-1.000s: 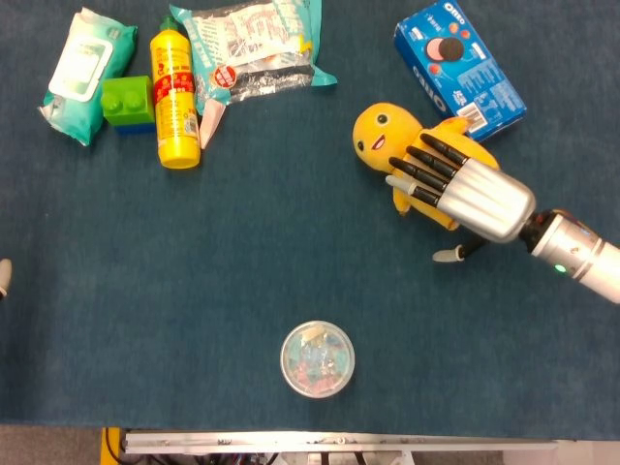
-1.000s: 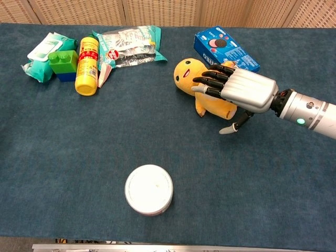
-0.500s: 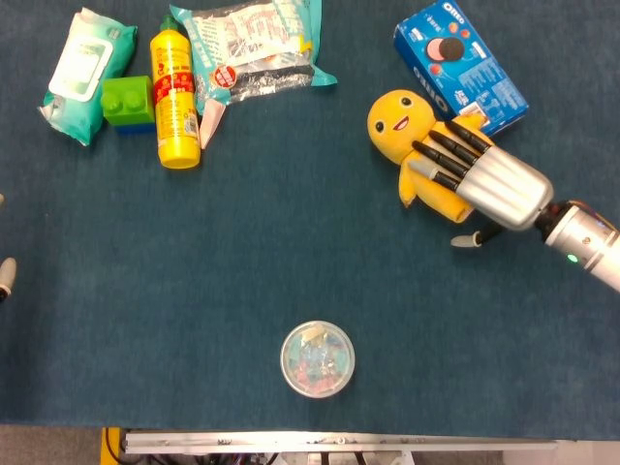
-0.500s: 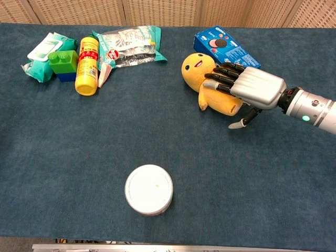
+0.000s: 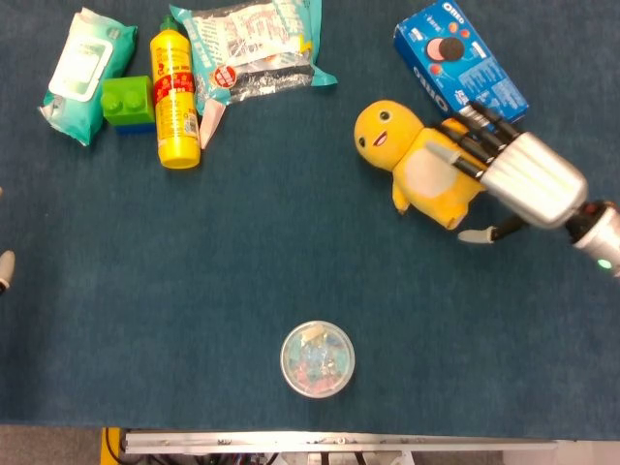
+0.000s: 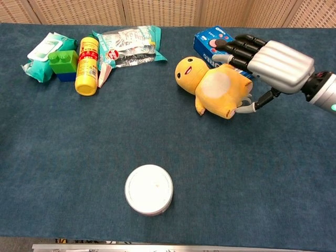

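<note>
A yellow plush toy (image 5: 421, 165) (image 6: 215, 89) lies on its back on the blue cloth, with its pale belly up and its head to the left. My right hand (image 5: 523, 174) (image 6: 275, 60) hovers at its right side with the fingers stretched out over the toy's shoulder and the blue Oreo box (image 5: 455, 58) (image 6: 210, 42). The thumb reaches down beside the toy's lower edge. Nothing is gripped. Only a sliver of my left hand (image 5: 4, 269) shows at the head view's left edge.
At the back left lie a wipes pack (image 5: 82, 63), a green block (image 5: 127, 102), a yellow bottle (image 5: 174, 97) and a clear snack bag (image 5: 252, 48). A round lidded container (image 5: 318, 359) (image 6: 149, 189) sits near the front edge.
My right hand has come up off the toy and drawn back to the right. The toy still lies on its back, and its belly now shows.
</note>
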